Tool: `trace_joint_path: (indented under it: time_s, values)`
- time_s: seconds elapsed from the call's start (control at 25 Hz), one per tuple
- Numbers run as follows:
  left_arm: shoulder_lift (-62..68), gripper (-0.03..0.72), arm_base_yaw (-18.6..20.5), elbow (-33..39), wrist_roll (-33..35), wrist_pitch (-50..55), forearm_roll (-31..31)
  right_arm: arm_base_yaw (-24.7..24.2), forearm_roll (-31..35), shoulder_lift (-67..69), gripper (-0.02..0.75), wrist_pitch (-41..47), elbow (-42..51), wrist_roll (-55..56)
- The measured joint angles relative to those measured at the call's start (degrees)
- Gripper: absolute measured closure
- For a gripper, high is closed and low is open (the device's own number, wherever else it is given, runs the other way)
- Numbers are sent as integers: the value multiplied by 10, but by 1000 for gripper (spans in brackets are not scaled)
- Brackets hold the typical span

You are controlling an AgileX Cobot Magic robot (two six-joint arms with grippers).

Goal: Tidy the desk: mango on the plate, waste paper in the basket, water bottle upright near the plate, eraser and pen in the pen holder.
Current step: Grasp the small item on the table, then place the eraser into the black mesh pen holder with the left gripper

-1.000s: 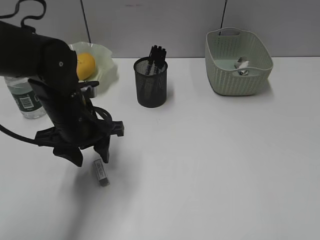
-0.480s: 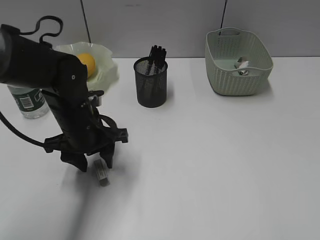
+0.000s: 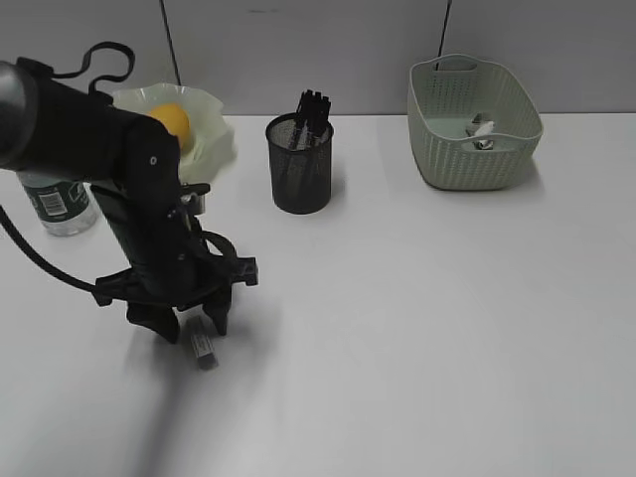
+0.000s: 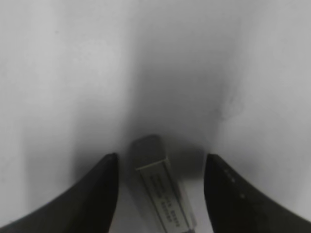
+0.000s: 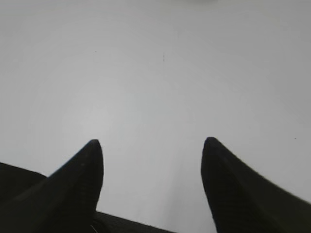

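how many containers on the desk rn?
3: plate back left holding the mango, pen holder centre back, basket back right. The arm may hide more.

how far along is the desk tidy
Done: mango on the plate, waste paper in the basket, water bottle upright, pen in the pen holder. In hand: left gripper open around the eraser. Left: eraser into holder.

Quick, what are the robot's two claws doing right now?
Left gripper: open, fingers either side of the eraser, not gripping it.
Right gripper: open, holding nothing.
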Motion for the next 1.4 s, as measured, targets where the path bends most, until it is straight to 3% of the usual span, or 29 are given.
trace_joint_path:
  time_s: [0.12,0.24,0.36,0.68,1.04,1.2,1.4]
  values:
    - [1,301,0,0,0,4,2,0,0,0,232,0,0,0]
    - [3,433,1,-1,0,14,13,0,0,0,232,0,0,0]
    - [3,510,1,-1,0,20,21,0,0,0,232,0,0,0]
    - [14,520,0,-60,0,35,26,0,0,0,233,0,0,0]
    - [14,521,0,-259,17,101,122,0,0,0,233,0,0,0]
    - [14,521,0,-340,54,56,144,0,0,0,233,0,0,0]
    - [18,521,0,-359,60,-59,188,0,0,0,234,-1,0,0]
